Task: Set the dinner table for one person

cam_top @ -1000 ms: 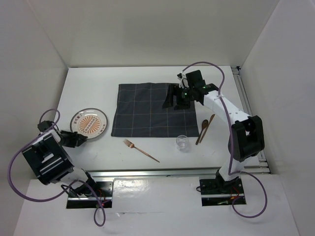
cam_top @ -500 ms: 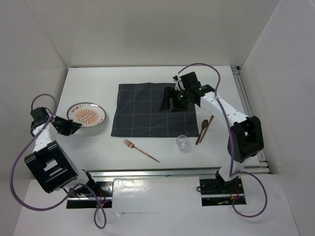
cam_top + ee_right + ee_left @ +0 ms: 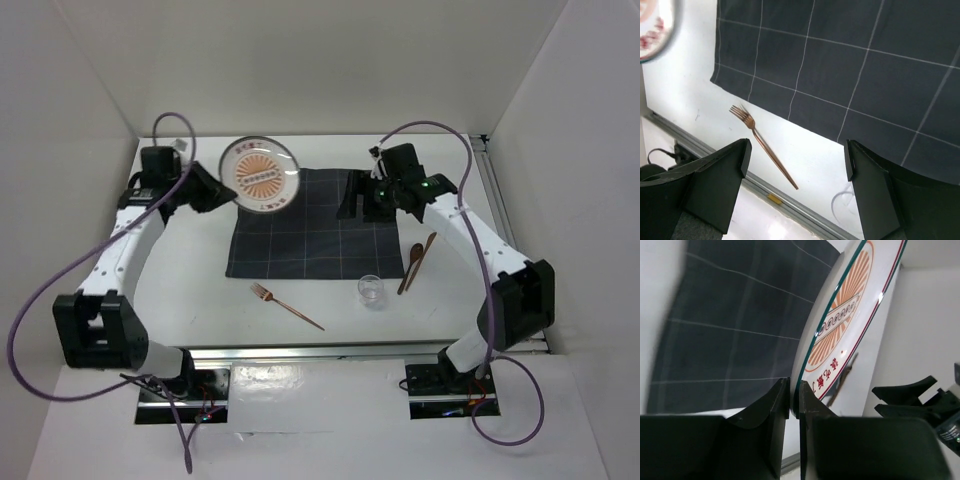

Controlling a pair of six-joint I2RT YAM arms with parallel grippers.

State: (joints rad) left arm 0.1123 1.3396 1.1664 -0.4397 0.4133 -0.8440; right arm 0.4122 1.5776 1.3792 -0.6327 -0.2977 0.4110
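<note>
Starting at your left, the left gripper is clamped on the rim of the orange-patterned plate, holding it tilted in the air over the far left corner of the dark checked cloth. That cloth lies flat in the middle of the dinner table, with a fork and a glass on the white top just off its near edge. Your right gripper hangs over the cloth's far right part, fingers spread with nothing between them; a spoon lies beside the cloth's right edge.

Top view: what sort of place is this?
Probably a robot test booth: bare white walls box in the table, two arms stand at its edge, with plate and fork as props.
</note>
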